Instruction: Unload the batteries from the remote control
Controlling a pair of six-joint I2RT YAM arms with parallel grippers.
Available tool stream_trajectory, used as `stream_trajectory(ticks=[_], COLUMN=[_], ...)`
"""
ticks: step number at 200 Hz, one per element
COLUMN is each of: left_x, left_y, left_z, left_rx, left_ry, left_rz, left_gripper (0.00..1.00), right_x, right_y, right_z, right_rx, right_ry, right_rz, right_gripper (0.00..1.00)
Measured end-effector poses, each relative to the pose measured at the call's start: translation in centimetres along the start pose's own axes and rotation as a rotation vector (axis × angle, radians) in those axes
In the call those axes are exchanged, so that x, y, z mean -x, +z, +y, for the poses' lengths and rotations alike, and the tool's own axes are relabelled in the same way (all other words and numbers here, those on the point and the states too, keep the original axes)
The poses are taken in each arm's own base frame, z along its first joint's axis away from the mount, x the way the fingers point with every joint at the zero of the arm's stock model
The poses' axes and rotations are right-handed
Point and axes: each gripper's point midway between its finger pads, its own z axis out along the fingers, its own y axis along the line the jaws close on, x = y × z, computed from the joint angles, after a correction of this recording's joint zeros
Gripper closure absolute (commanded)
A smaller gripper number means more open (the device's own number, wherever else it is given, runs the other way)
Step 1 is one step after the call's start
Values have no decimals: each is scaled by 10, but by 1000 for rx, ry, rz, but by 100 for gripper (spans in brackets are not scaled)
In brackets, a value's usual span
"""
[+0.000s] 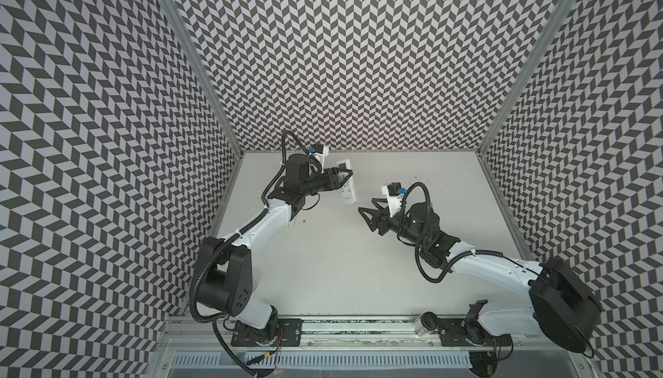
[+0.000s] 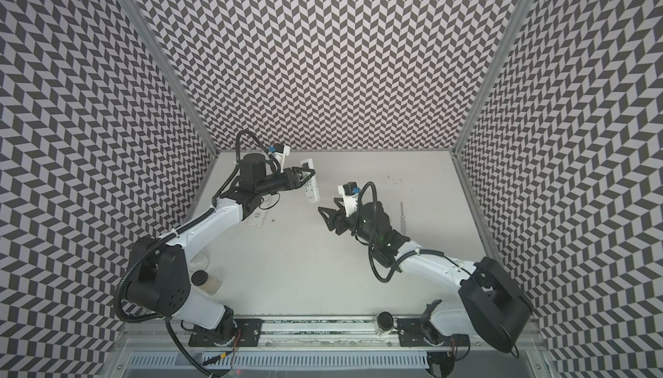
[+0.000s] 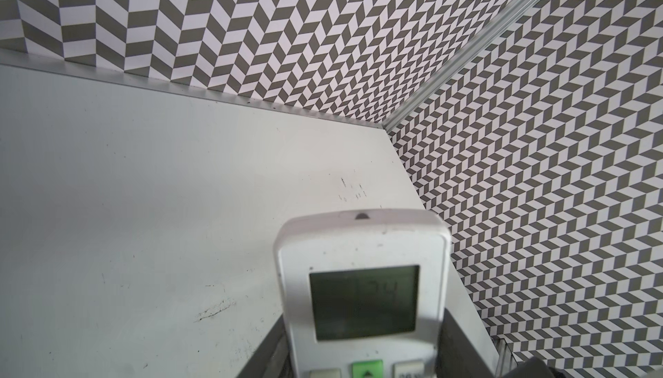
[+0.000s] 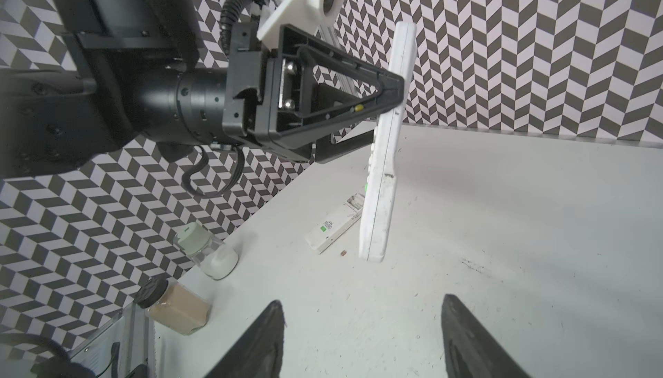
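Observation:
My left gripper (image 1: 343,175) (image 2: 306,175) is shut on the white remote control (image 1: 348,188) (image 2: 311,186) and holds it off the table at the back left. The left wrist view looks at the remote control's (image 3: 362,250) screen face, with a jaw on each side. In the right wrist view the remote control (image 4: 384,164) hangs edge-on from the left gripper (image 4: 385,114), buttons turned toward the left arm. My right gripper (image 1: 366,204) (image 2: 327,203) (image 4: 361,301) stands open and empty, just right of the remote and apart from it. The batteries are hidden.
A flat white labelled panel (image 4: 337,227) (image 2: 257,218) lies on the table under the left arm, with a tiny dark speck (image 4: 343,251) beside it. Two jars (image 4: 206,250) (image 4: 175,308) stand at the left edge. A screwdriver (image 2: 402,216) lies to the right. Another jar (image 1: 427,324) sits on the front rail.

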Motion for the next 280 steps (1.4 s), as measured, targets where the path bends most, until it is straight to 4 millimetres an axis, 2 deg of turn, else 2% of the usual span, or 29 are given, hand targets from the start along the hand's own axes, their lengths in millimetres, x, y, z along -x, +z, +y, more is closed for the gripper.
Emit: stream_trajectory(ticks=[74,166,191,248,280], left_x=[3,0,2,0,1], left_y=[-1,0,0,0,-4], left_z=[-3,0,2,-1,-6], left_rx=[-11,-1,9,-5,-39], left_ry=[3,4,7,16,31], left_rz=[-13,-19,-28,-20,-10], left_gripper=[75,73,62,25,16], right_x=[-7,-11,-12,-13,-12], right_y=[42,66,69,68,59], right_z=[-10,-11,-11,-18,-32], right_rx=[-20,-8,-6,-46,-129], right_ry=[6,23,23,-14,-98], right_rz=[25,46,50,53,56], right_gripper=[49,88,100,100,100])
